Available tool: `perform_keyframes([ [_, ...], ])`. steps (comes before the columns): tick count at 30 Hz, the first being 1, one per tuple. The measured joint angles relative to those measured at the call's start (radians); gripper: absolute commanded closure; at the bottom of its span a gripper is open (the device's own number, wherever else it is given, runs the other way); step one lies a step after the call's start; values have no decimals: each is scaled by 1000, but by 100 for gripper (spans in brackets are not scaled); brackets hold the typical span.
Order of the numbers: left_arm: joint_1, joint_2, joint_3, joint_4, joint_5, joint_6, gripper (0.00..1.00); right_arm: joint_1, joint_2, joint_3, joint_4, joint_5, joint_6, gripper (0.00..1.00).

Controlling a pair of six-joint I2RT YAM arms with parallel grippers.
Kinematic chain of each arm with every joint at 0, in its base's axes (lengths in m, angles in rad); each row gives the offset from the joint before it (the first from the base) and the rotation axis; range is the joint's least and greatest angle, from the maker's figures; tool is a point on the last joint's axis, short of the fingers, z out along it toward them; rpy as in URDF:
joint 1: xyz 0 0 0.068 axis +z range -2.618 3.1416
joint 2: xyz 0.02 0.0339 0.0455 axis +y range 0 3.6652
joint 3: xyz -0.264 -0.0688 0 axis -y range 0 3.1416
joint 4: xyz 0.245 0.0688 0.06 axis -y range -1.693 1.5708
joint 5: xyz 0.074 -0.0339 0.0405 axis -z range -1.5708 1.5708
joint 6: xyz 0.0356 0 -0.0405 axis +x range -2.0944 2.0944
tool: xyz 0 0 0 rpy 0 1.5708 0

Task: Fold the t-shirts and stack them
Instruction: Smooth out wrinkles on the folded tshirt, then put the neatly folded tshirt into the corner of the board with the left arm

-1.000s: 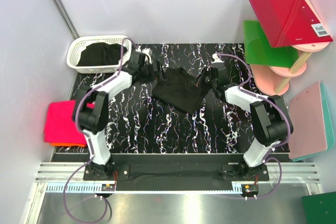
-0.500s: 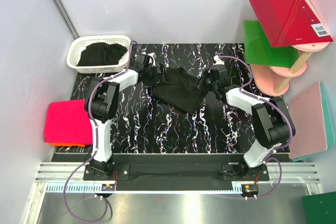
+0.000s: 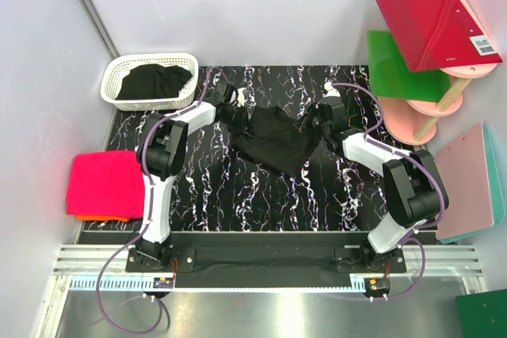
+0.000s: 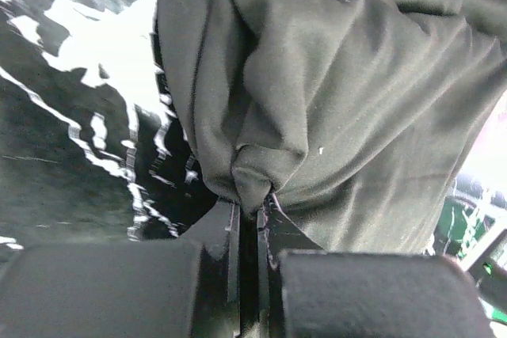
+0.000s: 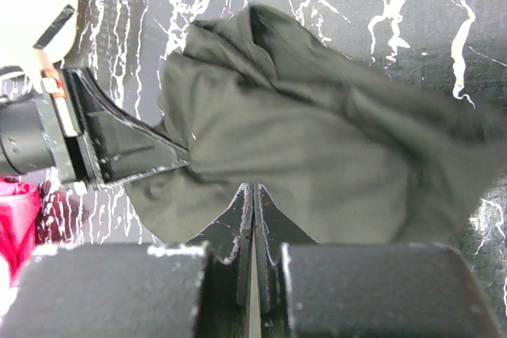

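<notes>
A black t-shirt (image 3: 273,140) lies crumpled in the middle of the black marbled table (image 3: 238,195), stretched between both grippers. My left gripper (image 3: 240,119) is at the shirt's far left edge. In the left wrist view its jaws (image 4: 253,199) are shut on a pinched fold of the black t-shirt (image 4: 333,93). My right gripper (image 3: 311,126) is at the shirt's right edge. In the right wrist view its jaws (image 5: 253,187) are pressed together on the near edge of the black t-shirt (image 5: 317,140), and the left gripper (image 5: 186,156) grips the opposite side.
A white lattice basket (image 3: 115,73) at the back left holds more black cloth (image 3: 154,81). A folded hot-pink shirt (image 3: 103,181) lies on an orange one (image 3: 103,217) on the table's front left side. Red (image 3: 432,29) and green (image 3: 400,69) boards stand at the back right.
My left gripper has moved right from beside the basket to the shirt's left edge and shut on it. The shirt now lies a little wider. The right gripper has stayed shut.
</notes>
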Motion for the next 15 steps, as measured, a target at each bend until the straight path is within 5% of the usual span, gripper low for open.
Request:
perform_keyframes([
  [3, -11, -22, -37, 3, 0, -1, 100, 0, -11, 0, -3, 0, 3, 59],
  [4, -12, -40, -63, 3, -6, -2, 100, 0, -18, 0, -6, 0, 5, 37],
  [7, -13, -124, -176, 5, -48, -10, 100, 1, -35, -1, -13, 1, 5, 15],
  [15, 49, -379, -477, -13, -215, -54, 100, 2, -64, -18, -51, 2, -8, 9],
])
